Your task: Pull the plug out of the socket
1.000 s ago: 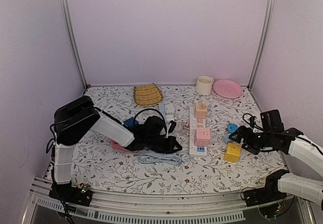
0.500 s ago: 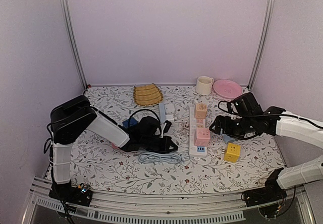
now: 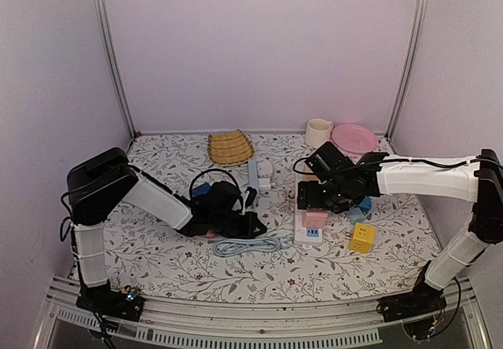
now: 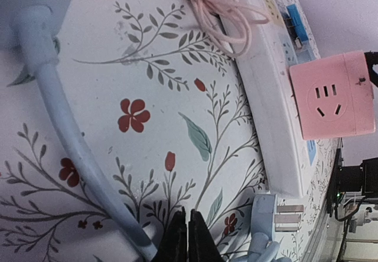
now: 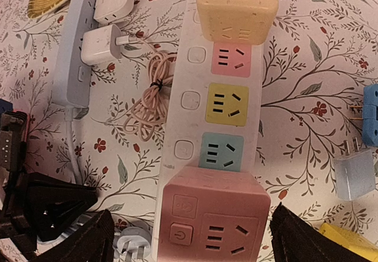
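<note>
- Floral cloth on the table (image 3: 157,270), plain pale purple walls all round.
- My left arm folds up from the near left corner, elbow high, forearm lying low towards the right. The left gripper (image 4: 188,238) sits just over the cloth, fingers pressed together with nothing between them.
- Just beside those tips runs a light blue cable (image 4: 65,132), and a pale blue loose plug (image 4: 274,215) lies there with its prongs bare.
- My right arm climbs at the right edge and reaches left across the table, wrist bent down. The right gripper (image 3: 313,200) hangs over the near end of the socket (image 5: 190,102), fingers spread wide, one on each side of the pink cube plug (image 5: 215,215). Neither looks to be touching it.
- The socket lies lengthways, near to far, right of centre. Its teal, yellow and pink panels sit free, then a peach cube (image 5: 236,8) is on the far end.
- Left of it are a coiled pink cord (image 5: 150,91) and the grey-blue strip (image 5: 74,55). Right of it is a yellow cube (image 3: 361,237).
- Along the back are a woven mat (image 3: 230,147), a cup (image 3: 317,133) and a pink plate (image 3: 354,137).
- Hard to tell: from above, my right wrist covers the socket's far half. The wrist view clips the peach cube. The pink cube's prongs are hidden, so I can't say how deep it sits.
</note>
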Robot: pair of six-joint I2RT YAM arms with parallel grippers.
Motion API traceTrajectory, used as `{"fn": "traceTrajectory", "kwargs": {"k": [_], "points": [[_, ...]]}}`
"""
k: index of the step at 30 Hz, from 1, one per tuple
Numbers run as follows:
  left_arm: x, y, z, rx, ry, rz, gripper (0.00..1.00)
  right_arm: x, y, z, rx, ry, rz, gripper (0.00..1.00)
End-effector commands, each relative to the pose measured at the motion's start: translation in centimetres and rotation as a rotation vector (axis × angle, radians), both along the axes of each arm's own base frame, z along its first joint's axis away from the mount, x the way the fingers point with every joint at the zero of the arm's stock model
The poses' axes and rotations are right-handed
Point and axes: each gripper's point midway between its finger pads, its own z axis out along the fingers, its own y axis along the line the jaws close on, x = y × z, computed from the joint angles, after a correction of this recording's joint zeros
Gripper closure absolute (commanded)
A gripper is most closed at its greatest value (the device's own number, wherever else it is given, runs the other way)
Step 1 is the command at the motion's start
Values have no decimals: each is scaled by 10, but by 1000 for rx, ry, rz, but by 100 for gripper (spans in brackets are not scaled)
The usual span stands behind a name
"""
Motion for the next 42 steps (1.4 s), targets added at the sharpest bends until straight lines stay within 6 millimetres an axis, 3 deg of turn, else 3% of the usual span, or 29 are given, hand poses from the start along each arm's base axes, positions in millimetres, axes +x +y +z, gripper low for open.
{"fn": "traceTrajectory", "kwargs": {"k": [1,10,13,20,25,30,35,42], "points": [[3,16,-5,53,-5,23,95,3,-7,-10,-117,5,-28,9],[8,7,7,41,-37,-3,90,-4,-5,-35,-220,68,-12,18],[9,-2,17,7,-38,-23,84,-6,-3,-36,-209,73,-6,26],[13,-33,37,-165,43,-61,60,-7,13,-24,-73,35,33,59],[16,-54,44,-252,94,-74,45,-9,21,-12,39,0,45,67],[29,-59,40,-245,120,-23,35,-13,33,3,167,-37,77,72],[49,-52,36,-227,134,75,34,-18,37,8,240,-59,106,76],[73,-54,33,-217,134,120,44,-25,43,13,306,-80,160,78]]}}
